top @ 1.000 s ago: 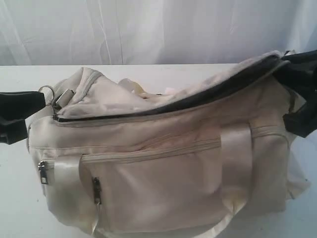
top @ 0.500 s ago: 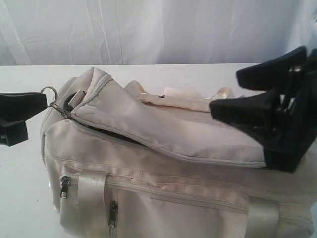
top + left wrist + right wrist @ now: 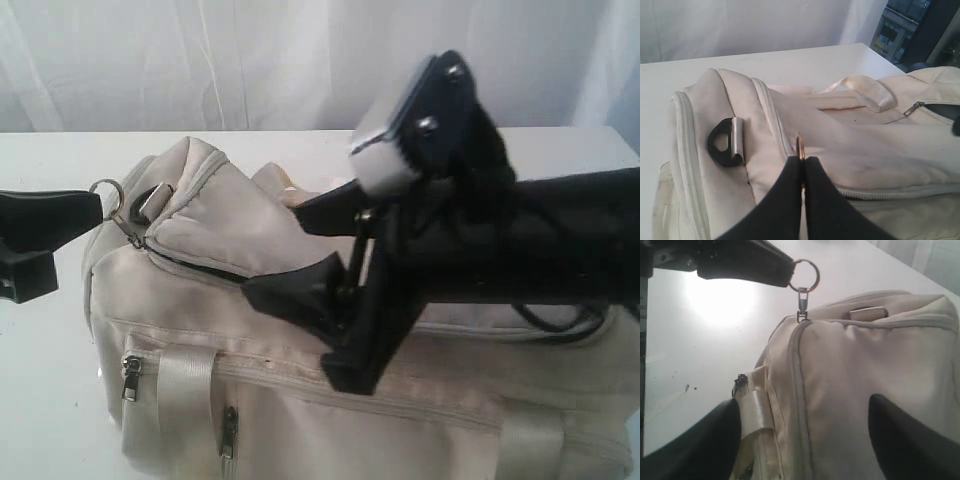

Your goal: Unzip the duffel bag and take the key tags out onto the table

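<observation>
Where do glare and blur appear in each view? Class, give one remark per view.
Exterior view: the right gripper looms close and blurred, hiding much of the duffel bag. Right wrist view: bright glare patch on the table; its fingers are soft dark shapes. Left wrist view: even light, bag sharp, left gripper, pinching the metal ring, featureless black.

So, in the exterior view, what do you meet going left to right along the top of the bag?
The left claw, shut on the metal ring → D-ring tab → the right claw, open over the duffel bag.
</observation>
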`<state>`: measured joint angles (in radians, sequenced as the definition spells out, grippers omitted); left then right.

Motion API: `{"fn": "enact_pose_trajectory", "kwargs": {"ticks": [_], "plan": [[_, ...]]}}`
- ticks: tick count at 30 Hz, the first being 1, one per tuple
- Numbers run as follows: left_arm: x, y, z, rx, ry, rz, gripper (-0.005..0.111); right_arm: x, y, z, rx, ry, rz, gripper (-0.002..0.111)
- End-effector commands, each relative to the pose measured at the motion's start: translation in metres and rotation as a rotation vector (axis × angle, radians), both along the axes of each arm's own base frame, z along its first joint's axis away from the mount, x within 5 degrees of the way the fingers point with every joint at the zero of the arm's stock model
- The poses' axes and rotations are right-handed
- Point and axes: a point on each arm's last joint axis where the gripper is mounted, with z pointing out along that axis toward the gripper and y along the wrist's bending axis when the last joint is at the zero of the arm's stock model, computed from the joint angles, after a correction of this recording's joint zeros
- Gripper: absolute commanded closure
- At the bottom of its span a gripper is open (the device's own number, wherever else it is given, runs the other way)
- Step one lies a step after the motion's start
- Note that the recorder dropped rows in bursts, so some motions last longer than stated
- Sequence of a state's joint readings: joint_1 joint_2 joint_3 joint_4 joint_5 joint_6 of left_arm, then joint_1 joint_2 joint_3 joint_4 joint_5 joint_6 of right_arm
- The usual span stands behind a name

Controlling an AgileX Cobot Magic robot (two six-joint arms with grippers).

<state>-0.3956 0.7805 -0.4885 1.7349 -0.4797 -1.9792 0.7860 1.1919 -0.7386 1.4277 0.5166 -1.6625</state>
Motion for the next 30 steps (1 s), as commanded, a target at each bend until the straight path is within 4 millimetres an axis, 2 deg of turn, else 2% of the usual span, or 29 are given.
{"fn": "enact_pose_trajectory", "kwargs": {"ticks": [1,5,11,20,22,27,30], "plan": [[-0.002,0.0,0.004,0.002,-0.022,-0.012,0.107,-0.001,0.032,-0.013,-0.01,-0.019,0.057,0.042],[-0.002,0.0,0.004,0.002,-0.022,-0.012,0.107,0.007,0.058,-0.018,-0.019,-0.046,0.036,0.044],[-0.004,-0.002,0.004,0.008,-0.026,-0.039,0.107,0.021,0.086,-0.024,-0.051,-0.061,0.008,0.045],[-0.005,-0.004,0.004,0.027,-0.042,-0.069,0.107,0.038,0.107,-0.037,-0.084,-0.054,-0.015,0.046],[-0.005,-0.004,0.004,0.027,-0.042,-0.069,0.107,0.037,0.107,-0.038,-0.084,-0.052,-0.011,0.052],[-0.005,-0.003,0.004,0.059,-0.07,-0.076,0.107,0.037,0.107,-0.037,-0.083,-0.053,-0.011,0.082],[-0.005,-0.003,0.004,0.066,-0.076,-0.07,0.107,0.036,0.107,-0.037,-0.077,-0.049,0.0,0.096]]}}
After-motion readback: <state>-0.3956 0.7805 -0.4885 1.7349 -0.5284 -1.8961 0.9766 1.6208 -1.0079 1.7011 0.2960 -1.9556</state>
